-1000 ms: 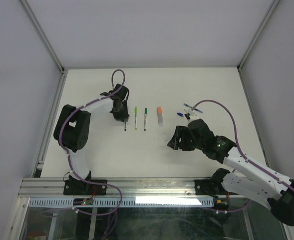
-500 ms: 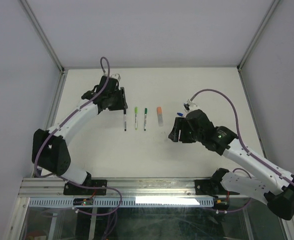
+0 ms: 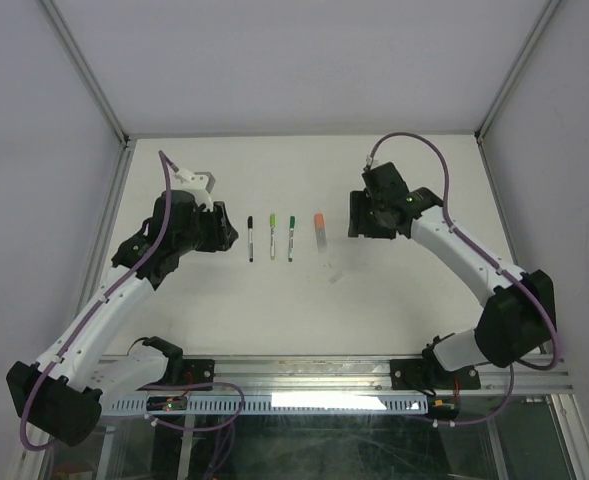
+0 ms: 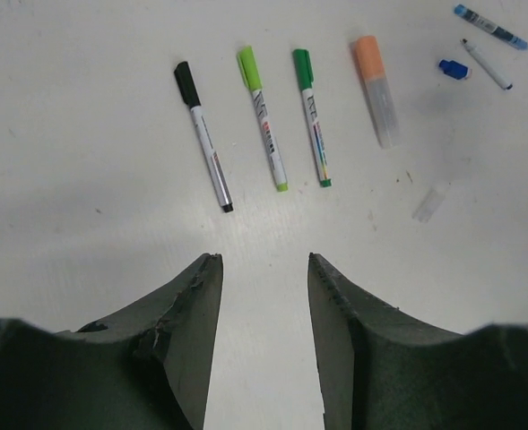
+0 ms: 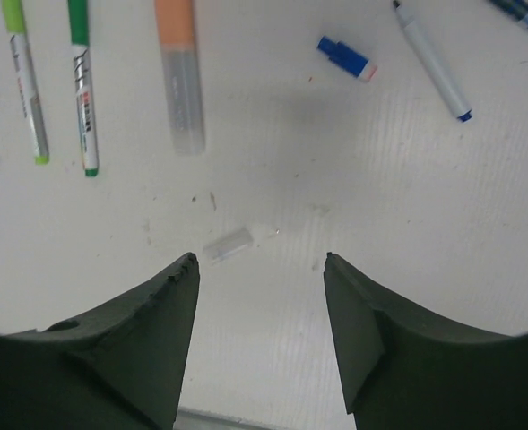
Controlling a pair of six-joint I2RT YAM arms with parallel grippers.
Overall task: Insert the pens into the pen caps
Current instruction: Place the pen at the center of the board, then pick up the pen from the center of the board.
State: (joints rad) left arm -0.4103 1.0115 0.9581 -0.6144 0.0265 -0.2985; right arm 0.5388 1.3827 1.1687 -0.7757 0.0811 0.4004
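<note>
Four capped pens lie in a row: black-capped (image 4: 203, 134), lime-capped (image 4: 263, 116), dark-green-capped (image 4: 311, 116) and a fat orange-capped marker (image 4: 375, 90). To their right lie a loose blue cap (image 5: 344, 58), an uncapped white pen with a blue tip (image 5: 432, 63) and a blue pen (image 4: 489, 25). A small clear cap (image 5: 226, 245) lies by my right gripper's left fingertip. My left gripper (image 4: 264, 260) is open and empty, short of the black-capped pen (image 3: 250, 238). My right gripper (image 5: 261, 258) is open and empty; in the top view it (image 3: 358, 215) hides the blue cap.
The white table (image 3: 304, 300) is walled by a metal frame, with posts at the back corners. The right arm's purple cable (image 3: 414, 145) loops above the back right. Small dark specks mark the surface near the clear cap.
My left arm has drawn back left and nearer, away from the black-capped pen, which stays lying on the table. My right arm has swung away from the front to the blue cap area.
</note>
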